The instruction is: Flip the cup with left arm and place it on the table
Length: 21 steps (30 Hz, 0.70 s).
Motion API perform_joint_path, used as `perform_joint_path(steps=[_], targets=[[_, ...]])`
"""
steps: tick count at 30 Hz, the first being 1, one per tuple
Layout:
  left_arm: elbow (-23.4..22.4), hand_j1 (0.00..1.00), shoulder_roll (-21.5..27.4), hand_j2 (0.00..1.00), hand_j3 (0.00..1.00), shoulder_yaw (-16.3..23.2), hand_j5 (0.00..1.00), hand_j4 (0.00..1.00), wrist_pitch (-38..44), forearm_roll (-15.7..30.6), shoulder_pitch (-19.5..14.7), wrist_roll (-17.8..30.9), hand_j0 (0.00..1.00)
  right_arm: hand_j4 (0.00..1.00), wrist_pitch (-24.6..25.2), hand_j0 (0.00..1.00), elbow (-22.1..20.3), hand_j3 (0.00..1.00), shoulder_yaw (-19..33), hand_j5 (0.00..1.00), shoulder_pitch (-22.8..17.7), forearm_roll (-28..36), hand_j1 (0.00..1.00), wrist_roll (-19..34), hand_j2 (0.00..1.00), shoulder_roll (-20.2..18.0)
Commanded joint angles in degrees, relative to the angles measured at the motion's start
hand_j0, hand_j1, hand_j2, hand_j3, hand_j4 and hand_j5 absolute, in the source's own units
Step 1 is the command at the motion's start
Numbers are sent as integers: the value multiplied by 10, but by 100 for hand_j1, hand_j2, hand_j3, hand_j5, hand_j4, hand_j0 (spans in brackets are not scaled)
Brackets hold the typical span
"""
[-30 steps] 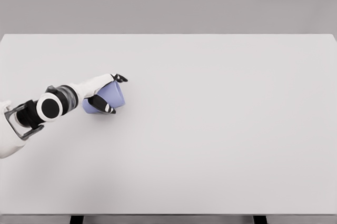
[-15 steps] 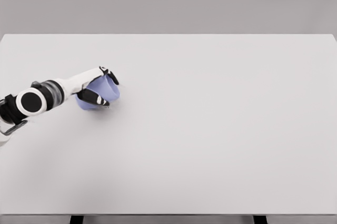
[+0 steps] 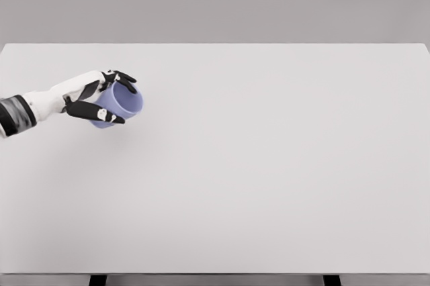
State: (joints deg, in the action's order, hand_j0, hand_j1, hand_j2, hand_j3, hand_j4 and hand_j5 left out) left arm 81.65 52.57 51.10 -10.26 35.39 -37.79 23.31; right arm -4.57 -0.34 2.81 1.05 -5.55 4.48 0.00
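Observation:
A lavender cup [image 3: 119, 104] hangs tilted on its side over the left part of the white table [image 3: 269, 165], its open mouth turned to the right and toward me. My left hand [image 3: 111, 98] is shut on the cup, fingers over its top and the thumb along its lower side. The white forearm comes in from the left edge. My right arm is out of view.
The table's far edge runs along the top, with a grey wall behind it. The front edge lies at the bottom of the head view, with dark table legs just below it.
My left arm has drawn back to the left and lifted a little. The cup went with it and rotated, so its open mouth now shows.

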Motion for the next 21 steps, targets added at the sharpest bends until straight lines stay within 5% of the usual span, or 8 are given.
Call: perform_joint_path(steps=[1,4,7,15,21], targets=[[-89,57,-41,57,57,-27,57,57,-88,55,0,117,57,100,0,100,0,100,0,100,0,0,100,0,100,0],[-199,57,-150,57,57,-99,57,57,-117,71,8,117,57,100,0,100,1,100,0,100,0,0,100,0,100,0],[-259,58,-214,58,58,-159,58,58,-117,71,9,117,58,100,0,100,1,100,0,100,0,0,100,0,100,0],[-329,57,-313,57,57,-226,57,57,-127,62,13,117,57,100,0,100,1,100,0,100,0,0,100,0,100,0],[-351,57,-338,57,57,-230,57,57,-163,59,25,117,57,100,0,100,0,100,0,100,0,0,100,0,100,0]])
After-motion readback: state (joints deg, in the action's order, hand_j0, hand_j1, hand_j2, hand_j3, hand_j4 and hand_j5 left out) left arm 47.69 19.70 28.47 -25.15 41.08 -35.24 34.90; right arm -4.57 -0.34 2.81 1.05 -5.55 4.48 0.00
